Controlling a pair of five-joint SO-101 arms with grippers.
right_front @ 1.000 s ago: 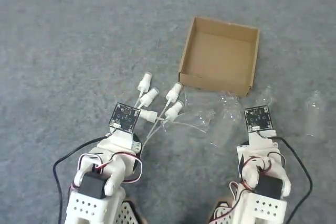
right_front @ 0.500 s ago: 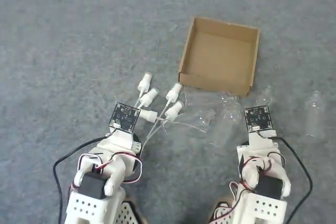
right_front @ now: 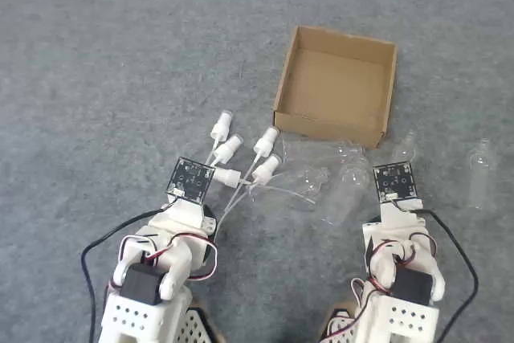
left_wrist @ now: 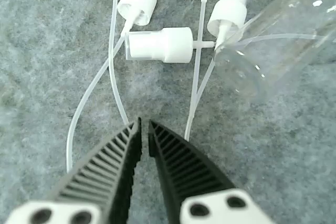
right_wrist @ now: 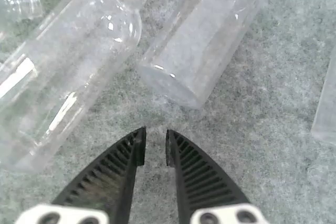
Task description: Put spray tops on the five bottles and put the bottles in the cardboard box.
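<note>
Nothing has moved since the earlier frames; both arms sit as they did. From the high view, the cardboard box (right_front: 336,86) lies open on the grey table (right_front: 96,78); five white spray tops (right_front: 229,149) lie in a loose cluster just ahead of the left arm, their thin tubes trailing towards it; clear bottles (right_front: 347,186) lie on their sides between the tops and the right arm, close to the box's near wall, with one more bottle (right_front: 480,170) apart at the right. In the left wrist view, the left pincer (left_wrist: 144,124) is narrowed to a slit and holds nothing; a spray top (left_wrist: 160,44) lies crosswise beyond its tips, beside a bottle's end (left_wrist: 247,72). In the right wrist view, the right pincer (right_wrist: 156,132) is likewise narrow and grips nothing, its tips near the base of one lying bottle (right_wrist: 210,30), another bottle (right_wrist: 68,61) alongside.
</note>
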